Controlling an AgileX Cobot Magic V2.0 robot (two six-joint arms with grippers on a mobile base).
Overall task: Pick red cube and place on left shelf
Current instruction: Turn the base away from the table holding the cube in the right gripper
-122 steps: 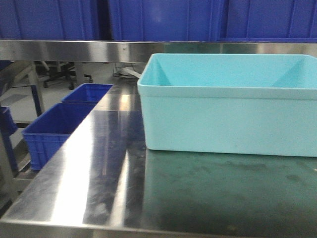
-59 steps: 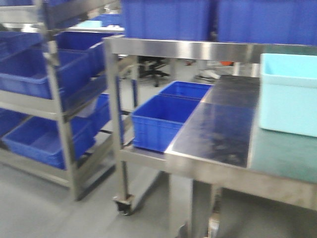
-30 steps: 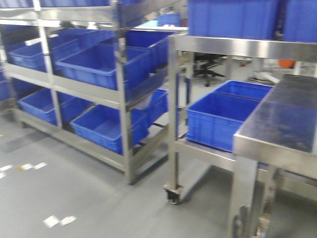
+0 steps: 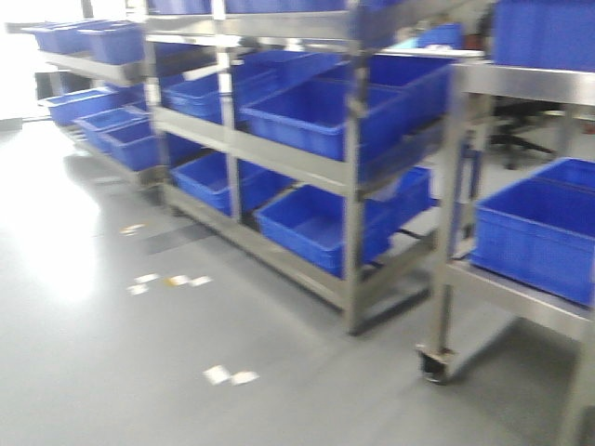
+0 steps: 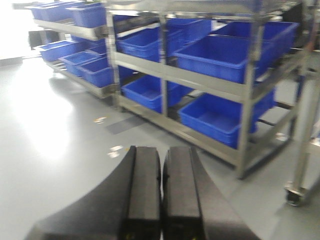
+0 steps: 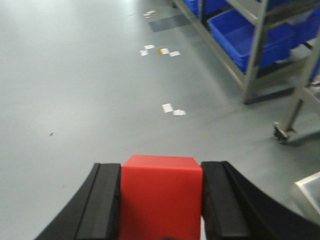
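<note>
2 grippers: both show in your wrist cams. Black, flat inner faces, curved outer backs.
R gripper (image 6: 161,169): you've got it clamped on the red cube (image 6: 161,200), one finger flat on each side face. It's pitched down, looking along the floor.
Red cube: matte, plain, square-edged, top edge about level w/ the fingertips. Held in the air over the floor (image 6: 75,75), well apart from the rack, not on a shelf yet.
L gripper (image 5: 161,152): fingers pressed together, only a thin seam between them, nothing held. Aimed roughly level at the rack.
Shelf rack (image 4: 353,177): bare steel posts & rails, several tiers, front-centre in the front cam.
Bins (image 4: 316,116): blue plastic, rectangular, open-top, sitting on the tiers.
Floor detail: smooth grey, bright glare patch at left, pale tape scraps (image 4: 230,375).
Table frame (image 4: 456,214): steel leg on a caster (image 4: 435,364), right of the rack, w/ a blue bin on its low shelf.
Change vs earlier: 2.1 s ago a pale teal tub on a steel tabletop filled your front cam. By 1.0 & 0.5 s ago the view had slid left past the table edge. Now tub & tabletop are out of frame, the rack sits mid-frame, and more racks show further left.
</note>
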